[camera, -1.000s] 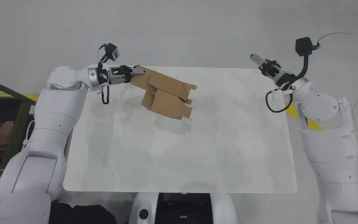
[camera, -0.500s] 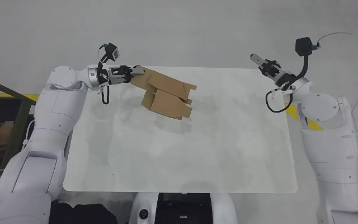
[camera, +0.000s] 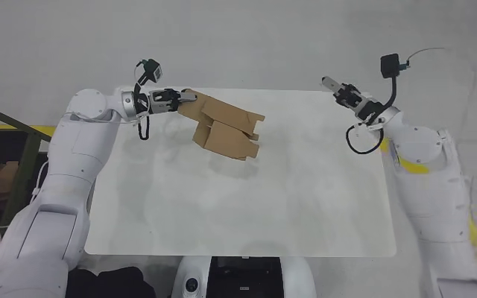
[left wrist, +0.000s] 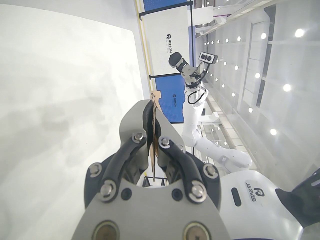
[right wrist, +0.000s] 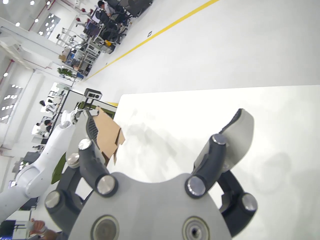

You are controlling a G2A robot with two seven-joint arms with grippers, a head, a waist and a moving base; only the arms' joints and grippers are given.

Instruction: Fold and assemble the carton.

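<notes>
The left gripper (camera: 181, 97) is clamped on one edge of the brown cardboard carton (camera: 227, 127). In the left wrist view the cardboard edge (left wrist: 154, 136) is seen pinched between the two pads, with almost no gap between them. The carton is held at about 11 o'clock over the white table (camera: 298, 201), with its flaps spread towards the middle. A shadow beneath it shows that it is lifted off the surface.

The right gripper (camera: 328, 80) is set at about 1 o'clock, just past the table's far corner and well apart from the carton. Its fingers (right wrist: 241, 126) are spread wide and nothing is held.

The task is judged to be at an early step — the carton is only partly opened and no box shape has been formed. For the next move, the right gripper would need to be brought across to a free flap on the side opposite the left grip and closed on it, so that the panels can be pulled apart.
</notes>
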